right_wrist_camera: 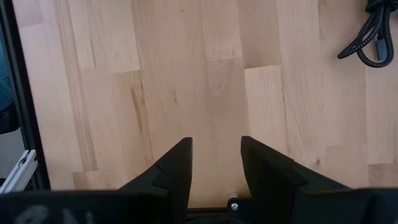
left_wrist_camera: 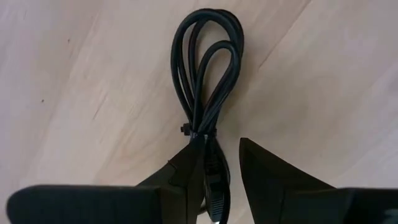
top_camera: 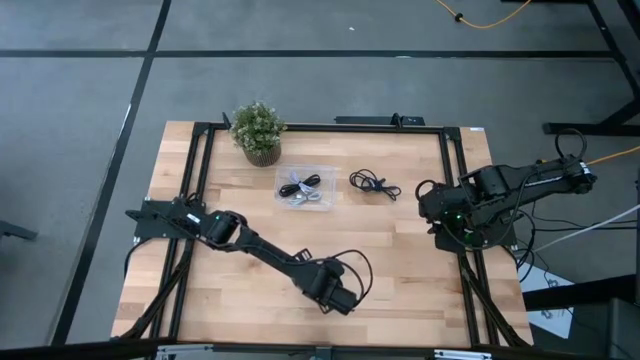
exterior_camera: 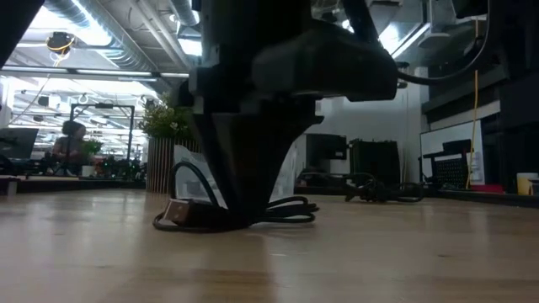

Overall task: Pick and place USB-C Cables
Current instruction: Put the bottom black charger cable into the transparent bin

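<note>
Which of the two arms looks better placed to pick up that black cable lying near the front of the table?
The left. Its gripper is already down over the black cable, open fingers straddling the tied end. The right gripper waits over bare wood at the table's right edge, open and empty.

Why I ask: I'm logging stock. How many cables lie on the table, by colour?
Black cables: 3 (one at the left gripper, one loose, one in the tray)
White cables: 1, in the tray
Total: 4
</note>
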### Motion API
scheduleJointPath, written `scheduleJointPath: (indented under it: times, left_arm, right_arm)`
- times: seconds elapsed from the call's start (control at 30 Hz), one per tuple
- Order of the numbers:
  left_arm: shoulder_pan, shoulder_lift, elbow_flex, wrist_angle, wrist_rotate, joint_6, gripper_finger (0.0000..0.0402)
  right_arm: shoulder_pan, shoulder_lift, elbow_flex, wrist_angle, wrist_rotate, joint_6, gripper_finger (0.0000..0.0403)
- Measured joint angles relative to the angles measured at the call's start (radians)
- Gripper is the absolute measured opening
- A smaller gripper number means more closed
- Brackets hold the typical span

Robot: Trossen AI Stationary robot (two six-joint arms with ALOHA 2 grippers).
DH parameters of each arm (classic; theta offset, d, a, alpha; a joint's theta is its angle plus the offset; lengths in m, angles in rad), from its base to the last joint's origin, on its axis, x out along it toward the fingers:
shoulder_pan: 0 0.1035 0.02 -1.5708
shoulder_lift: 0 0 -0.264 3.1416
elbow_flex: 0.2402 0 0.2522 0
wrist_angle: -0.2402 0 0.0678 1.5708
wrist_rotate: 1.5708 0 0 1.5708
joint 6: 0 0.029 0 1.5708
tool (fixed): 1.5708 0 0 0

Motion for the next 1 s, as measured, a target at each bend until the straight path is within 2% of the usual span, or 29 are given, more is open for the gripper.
scheduleJointPath:
  times: [0.37,0.7,1.0]
  left_arm:
    - [0.008,-0.019,0.028,-0.01,-0.069,0.001,0.0098]
    - [0.015,-0.02,0.03,-0.06,-0.084,0.033,0.0098]
    - [0.04,-0.007,0.022,-0.033,-0.032,0.07,0.0098]
  right_arm:
    - [0.0,0.0,0.0,0.0,0.0,-0.001,0.0142]
    - [0.0,0.0,0.0,0.0,0.0,-0.004,0.0142]
    - [0.0,0.0,0.0,0.0,0.0,-0.004,0.0142]
